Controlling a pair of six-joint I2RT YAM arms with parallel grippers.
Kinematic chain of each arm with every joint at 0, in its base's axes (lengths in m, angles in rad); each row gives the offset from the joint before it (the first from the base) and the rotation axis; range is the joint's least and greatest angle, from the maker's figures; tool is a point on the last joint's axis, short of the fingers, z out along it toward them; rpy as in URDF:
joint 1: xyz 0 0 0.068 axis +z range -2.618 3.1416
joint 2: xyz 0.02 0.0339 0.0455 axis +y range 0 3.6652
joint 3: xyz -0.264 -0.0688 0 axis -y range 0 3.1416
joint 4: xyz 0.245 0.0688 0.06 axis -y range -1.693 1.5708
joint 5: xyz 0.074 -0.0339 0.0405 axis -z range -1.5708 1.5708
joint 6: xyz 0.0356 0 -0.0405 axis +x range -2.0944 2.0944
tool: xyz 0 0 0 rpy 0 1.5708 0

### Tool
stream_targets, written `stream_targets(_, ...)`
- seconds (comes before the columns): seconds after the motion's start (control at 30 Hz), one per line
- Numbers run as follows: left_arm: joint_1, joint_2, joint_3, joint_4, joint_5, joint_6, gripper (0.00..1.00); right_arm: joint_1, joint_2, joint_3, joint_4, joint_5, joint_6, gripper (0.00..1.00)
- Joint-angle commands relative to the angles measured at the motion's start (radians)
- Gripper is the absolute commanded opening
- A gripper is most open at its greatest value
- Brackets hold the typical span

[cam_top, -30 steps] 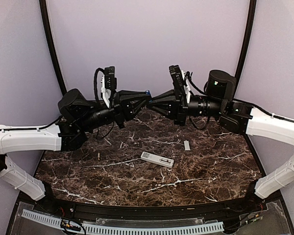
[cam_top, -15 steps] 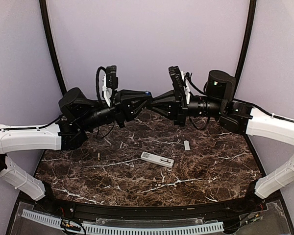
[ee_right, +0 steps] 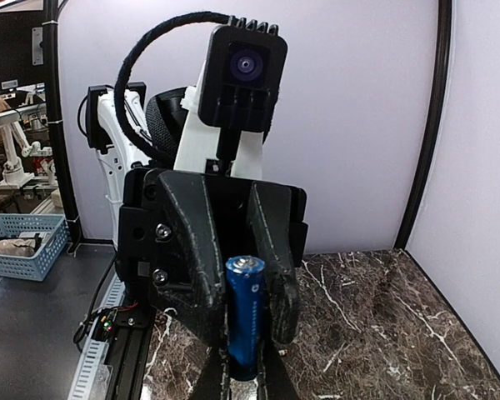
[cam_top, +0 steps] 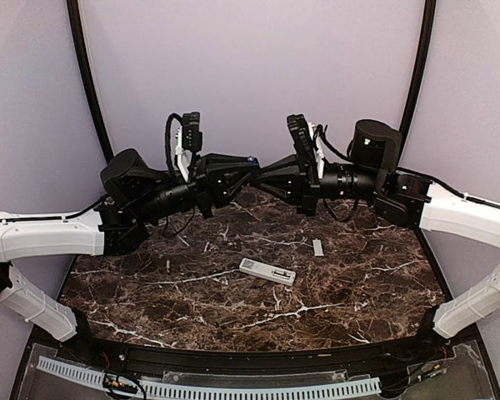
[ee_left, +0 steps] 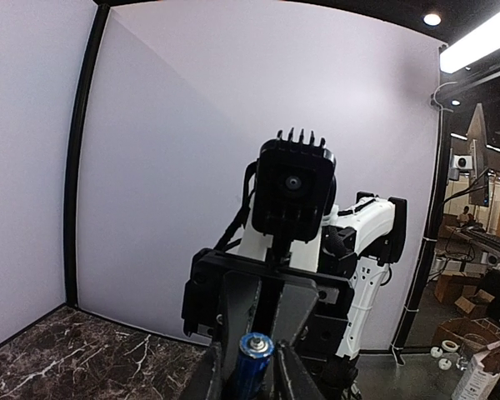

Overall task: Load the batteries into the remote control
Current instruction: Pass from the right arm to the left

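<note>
Handover in mid-air, above the tabletop [cam_top: 358, 283].

- Change: left jaws have opened slightly. A second ago the two sets of jaws already overlapped at the tips. The tips still overlap, with the blue battery [ee_right: 245, 312] in the overlap.
- Everything else matches the earlier frame: right arm in the same pose, nothing on the tabletop shifted.
- Left jaws: part open around the battery, not pinching it. Seen from the right wrist, a dark finger flanks each side of the cell.
- Right jaws: own fingertips sit on either side of the battery's near end. They grip it.
- Remote control [cam_top: 267, 272]: lies flat on the tabletop, well below the meeting jaws, untouched.
- Grey cover piece [cam_top: 317, 247]: lies apart from the remote, below the right jaws.
- Reading: the battery is being passed from right to left, probably to re-grip it for insertion. Loading itself has not begun.
- Risk: if the right lets go before the left clamps, the cell drops.
</note>
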Motion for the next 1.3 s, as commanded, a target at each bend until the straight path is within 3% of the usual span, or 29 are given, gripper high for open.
stream_targets(0.0, -0.006, 0.002, 0.007, -0.054, 0.028, -0.016, 0.22, 0.007, -0.032, -0.004, 0.052, -0.008, -0.025, 0.0)
stream_targets(0.2, -0.005, -0.007, -0.006, -0.047, 0.032, -0.007, 0.2, 0.007, -0.037, -0.008, 0.054, -0.005, -0.025, 0.0)
stream_targets(0.4, -0.005, -0.012, -0.019, -0.056, 0.025, 0.003, 0.28, 0.007, -0.044, -0.005, 0.053, -0.008, -0.03, 0.0)
stream_targets(0.53, -0.005, -0.015, -0.026, -0.05, 0.014, 0.01, 0.19, 0.007, -0.044, -0.006, 0.053, -0.01, -0.031, 0.0)
stream_targets(0.67, -0.005, -0.019, -0.028, -0.056, 0.011, 0.019, 0.01, 0.006, -0.045, -0.006, 0.054, -0.009, -0.031, 0.0)
stream_targets(0.87, -0.005, -0.029, -0.034, -0.067, -0.01, 0.042, 0.0, 0.006, -0.041, 0.007, 0.021, -0.009, -0.036, 0.0)
stream_targets(1.1, -0.005, -0.072, -0.038, -0.183, -0.133, 0.174, 0.0, -0.007, -0.078, 0.021, -0.162, 0.115, -0.07, 0.34)
stream_targets(1.27, -0.005, -0.054, 0.013, -0.443, -0.315, 0.297, 0.0, -0.04, -0.112, 0.004, -0.283, 0.217, -0.058, 0.51)
